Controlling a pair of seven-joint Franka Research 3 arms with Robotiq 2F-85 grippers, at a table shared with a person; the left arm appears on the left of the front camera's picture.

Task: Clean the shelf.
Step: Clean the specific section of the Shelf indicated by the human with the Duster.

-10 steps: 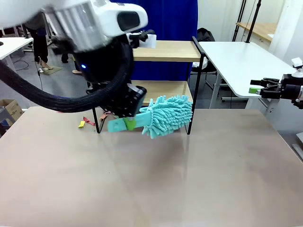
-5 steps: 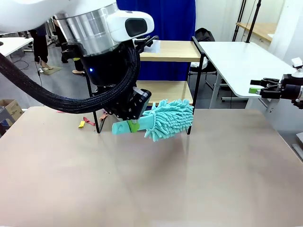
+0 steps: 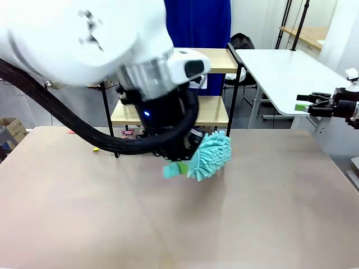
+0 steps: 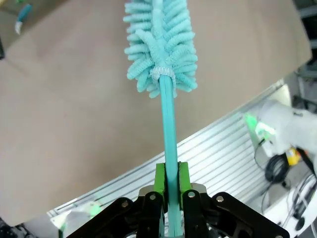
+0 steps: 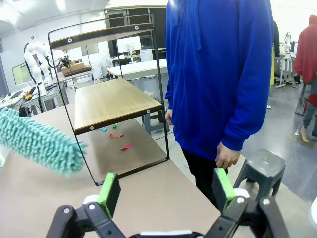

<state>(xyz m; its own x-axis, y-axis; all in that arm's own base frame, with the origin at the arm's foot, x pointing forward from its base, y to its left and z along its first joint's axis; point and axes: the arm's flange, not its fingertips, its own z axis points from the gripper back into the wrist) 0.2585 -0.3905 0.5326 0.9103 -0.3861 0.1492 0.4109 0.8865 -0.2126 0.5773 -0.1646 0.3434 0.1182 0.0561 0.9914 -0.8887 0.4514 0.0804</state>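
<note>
The shelf [image 3: 210, 60], a small two-tier rack with light wood boards and a thin black frame, stands at the table's far edge; the right wrist view shows the shelf [image 5: 113, 100] from its side. My left gripper [image 3: 186, 159] hangs low over the table in front of it, shut on the handle of a teal fluffy duster [image 3: 213, 156]. In the left wrist view the green pads [image 4: 159, 179] clamp the duster's handle [image 4: 168, 124], and its head [image 4: 159, 44] points away over the tabletop. My right gripper [image 3: 313, 104] waits at the far right, open and empty, as the right gripper [image 5: 166, 191] also shows.
Small coloured scraps [image 5: 117, 135] lie on the table under the shelf, and more scraps [image 3: 127, 133] show at its left foot. A person in a blue hoodie [image 5: 218, 74] stands behind the shelf beside a stool [image 5: 262, 168]. A white table [image 3: 291, 73] stands at the right.
My left arm has swung to the right and lower, carrying the duster through the air over the table in front of the shelf. The right arm has not moved.
</note>
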